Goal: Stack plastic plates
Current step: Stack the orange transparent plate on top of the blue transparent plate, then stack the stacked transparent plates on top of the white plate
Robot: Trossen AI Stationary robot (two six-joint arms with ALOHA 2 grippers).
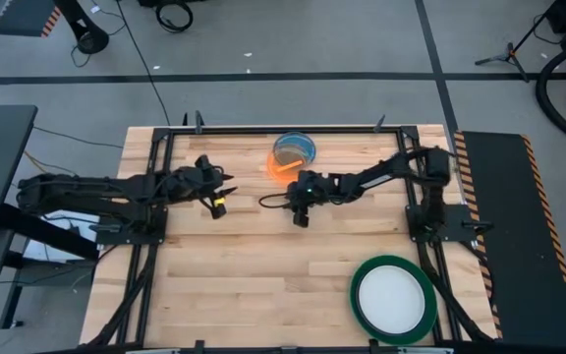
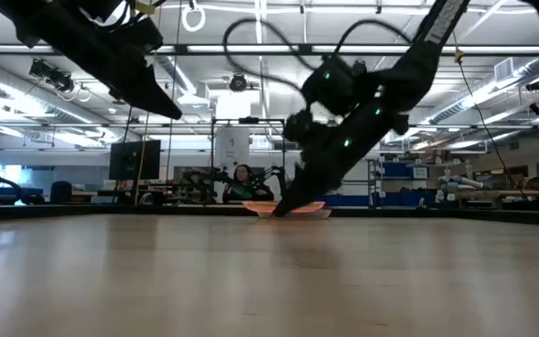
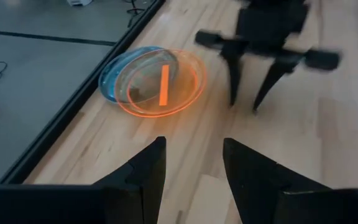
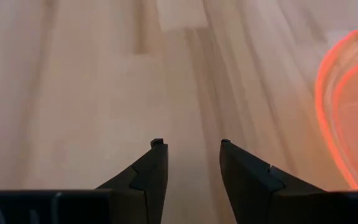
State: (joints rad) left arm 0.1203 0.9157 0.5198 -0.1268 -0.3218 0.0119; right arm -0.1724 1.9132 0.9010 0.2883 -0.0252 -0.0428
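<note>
A small translucent orange plate (image 1: 283,169) and a small translucent blue plate (image 1: 296,147) lie overlapping near the table's far edge; the left wrist view shows the orange plate (image 3: 160,84) and the blue plate (image 3: 112,78) together. A white plate (image 1: 393,295) rests inside a large dark green plate (image 1: 360,295) at the near right corner. My right gripper (image 1: 300,218) is open, pointing down just on the near side of the orange plate (image 4: 347,106), over bare wood. My left gripper (image 1: 219,204) is open, raised, to the left of the plates. Other plates are out of view.
A black metal frame (image 1: 263,129) runs along the table's far edge, right behind the blue plate. Bare wood (image 1: 254,285) fills the middle and near left of the table. In the low view a person (image 2: 242,176) sits in the room beyond the table.
</note>
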